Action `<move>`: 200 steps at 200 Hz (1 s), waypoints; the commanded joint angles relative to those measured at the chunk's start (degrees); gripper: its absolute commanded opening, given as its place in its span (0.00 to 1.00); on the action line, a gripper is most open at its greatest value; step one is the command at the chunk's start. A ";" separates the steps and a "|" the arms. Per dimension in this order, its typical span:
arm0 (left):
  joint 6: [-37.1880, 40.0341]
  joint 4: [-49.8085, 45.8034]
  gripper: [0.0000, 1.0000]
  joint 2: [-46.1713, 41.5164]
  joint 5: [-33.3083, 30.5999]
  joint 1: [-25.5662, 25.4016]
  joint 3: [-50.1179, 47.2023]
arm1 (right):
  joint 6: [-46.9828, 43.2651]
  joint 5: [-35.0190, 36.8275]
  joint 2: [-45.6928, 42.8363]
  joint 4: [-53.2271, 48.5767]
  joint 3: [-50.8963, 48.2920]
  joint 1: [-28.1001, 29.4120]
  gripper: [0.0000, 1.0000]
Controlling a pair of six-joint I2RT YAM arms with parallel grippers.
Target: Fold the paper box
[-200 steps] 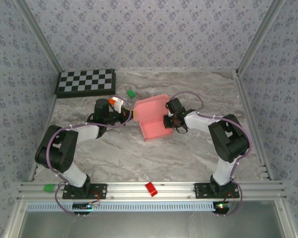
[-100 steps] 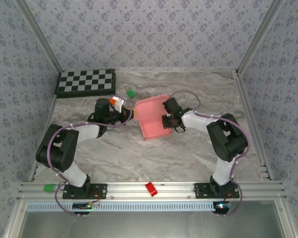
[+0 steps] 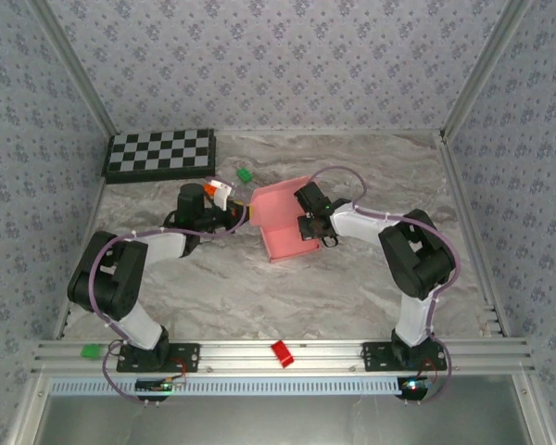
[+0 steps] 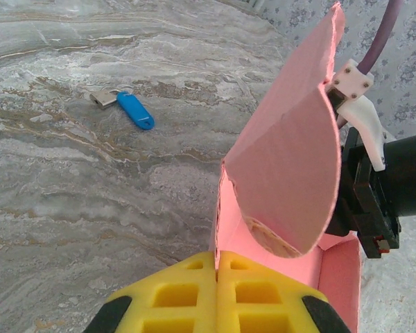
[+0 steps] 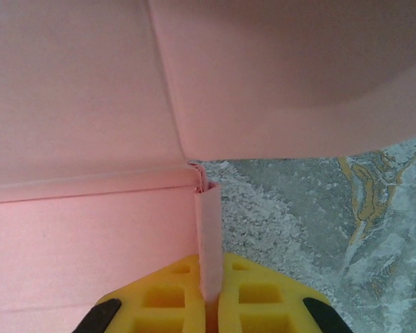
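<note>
Far left, a checkerboard (image 3: 159,153) sits at the table's back corner, well apart from the work. My left gripper (image 3: 247,212) is pinching the left wall of the box (image 3: 280,222); in the left wrist view its yellow pads (image 4: 173,298) are pressed together on that pink edge. A green bit (image 3: 245,173) lies just behind it, and a blue tag (image 4: 135,111) lies well apart; neither is in the way. The box sits mid-table between the 2 grippers, half raised, so I cannot call its long axis. 1 rounded flap (image 4: 291,152) stands up, leaning over the inside. On the right, my right gripper (image 3: 306,227) is clamped on a thin upright strip (image 5: 208,229) of the right wall. I judge that the flap is the next fold, and that the left arm is nearer it.
</note>
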 commanded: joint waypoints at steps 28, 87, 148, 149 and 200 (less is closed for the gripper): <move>-0.59 0.97 0.00 0.42 1.90 0.26 1.17 | 2.08 3.93 3.65 -8.00 -0.02 -0.36 0.05; -0.70 1.15 0.00 0.42 1.98 0.35 1.17 | 0.78 3.87 5.30 -9.20 0.99 0.41 0.05; -0.85 1.42 0.00 0.81 2.08 0.44 1.22 | 1.00 4.48 7.42 -12.02 2.47 0.71 0.04; -0.85 1.42 0.00 0.79 2.07 0.44 1.25 | 1.03 4.55 7.39 -12.07 2.49 0.75 0.04; -0.94 1.50 0.00 0.94 2.23 0.52 1.28 | 0.63 5.09 7.46 -12.09 2.44 0.92 0.05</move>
